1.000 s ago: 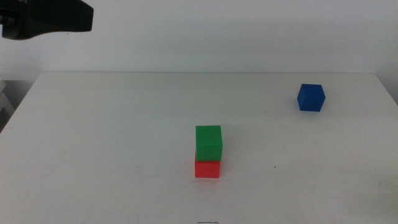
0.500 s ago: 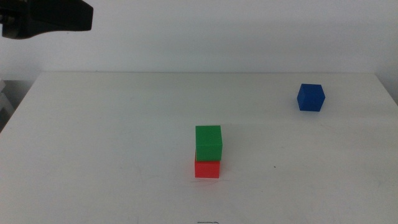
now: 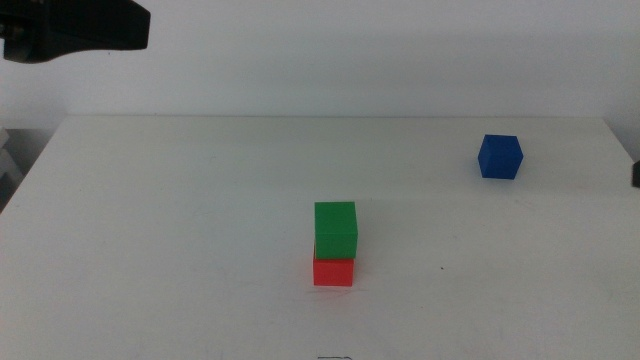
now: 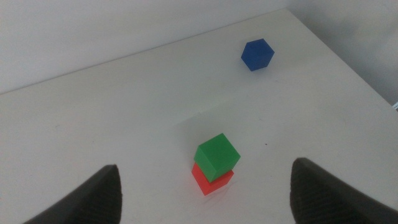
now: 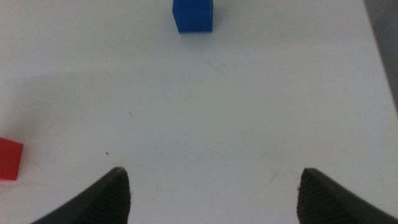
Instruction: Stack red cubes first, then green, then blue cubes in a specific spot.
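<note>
The green cube (image 3: 335, 229) sits on top of the red cube (image 3: 333, 271) near the middle of the white table; the same stack shows in the left wrist view, green cube (image 4: 217, 155) over red cube (image 4: 211, 180). The blue cube (image 3: 499, 157) stands alone at the far right of the table. My left gripper (image 4: 205, 167) hangs high above the table to the left of the stack, open and empty. My right gripper (image 5: 212, 173) is open and empty, with the blue cube (image 5: 193, 15) well ahead of it and the red cube (image 5: 9, 160) off to one side.
A dark part of the left arm (image 3: 75, 30) shows at the upper left of the middle view. A small dark piece of the right arm (image 3: 636, 174) shows at that view's right edge. The white tabletop (image 3: 180, 220) lies bare around the cubes.
A small dark piece of the right arm has come into the middle view at its right edge. The cubes and the left arm have not moved.
</note>
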Controlling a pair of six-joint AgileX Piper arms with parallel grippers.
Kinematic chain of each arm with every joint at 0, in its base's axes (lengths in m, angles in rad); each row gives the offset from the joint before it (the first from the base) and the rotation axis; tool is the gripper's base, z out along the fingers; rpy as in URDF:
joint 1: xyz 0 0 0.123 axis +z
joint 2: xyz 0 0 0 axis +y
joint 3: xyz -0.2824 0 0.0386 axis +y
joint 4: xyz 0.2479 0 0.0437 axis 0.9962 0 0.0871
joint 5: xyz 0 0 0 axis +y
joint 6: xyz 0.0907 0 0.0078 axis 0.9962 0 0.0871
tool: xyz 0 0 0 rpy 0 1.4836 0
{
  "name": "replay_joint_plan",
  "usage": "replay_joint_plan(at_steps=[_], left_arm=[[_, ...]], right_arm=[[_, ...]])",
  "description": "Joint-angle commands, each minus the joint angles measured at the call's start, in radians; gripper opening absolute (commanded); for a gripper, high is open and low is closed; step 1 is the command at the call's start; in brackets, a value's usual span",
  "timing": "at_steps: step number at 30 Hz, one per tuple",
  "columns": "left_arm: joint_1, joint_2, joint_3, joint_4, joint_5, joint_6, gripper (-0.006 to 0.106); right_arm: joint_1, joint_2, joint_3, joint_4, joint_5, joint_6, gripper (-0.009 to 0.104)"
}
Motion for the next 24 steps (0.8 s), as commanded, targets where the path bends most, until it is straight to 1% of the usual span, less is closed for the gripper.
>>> replay_joint_plan(at_steps=[1,4,10,19,24], left_arm=[[-0.001,-0.014,-0.02,-0.046,-0.054,0.001,0.091],[-0.001,-0.014,-0.02,-0.044,-0.054,0.001,0.091],[-0.001,-0.014,-0.02,-0.044,-0.054,0.001,0.091],[-0.001,-0.014,-0.02,-0.044,-0.054,0.001,0.091],[-0.001,-0.014,-0.02,-0.044,-0.054,0.001,0.091]], right_arm=[[0.002,0.032,-0.043,0.008,-0.059,-0.013,0.094],[0.002,0.099,-0.082,0.007,-0.048,-0.013,0.094],[0.002,0.268,-0.236,0.006,-0.036,-0.013,0.094],[0.002,0.557,-0.534,-0.014,0.072,-0.038,0.094],[0.002,0.675,-0.685,-0.016,0.118,-0.038,0.094]])
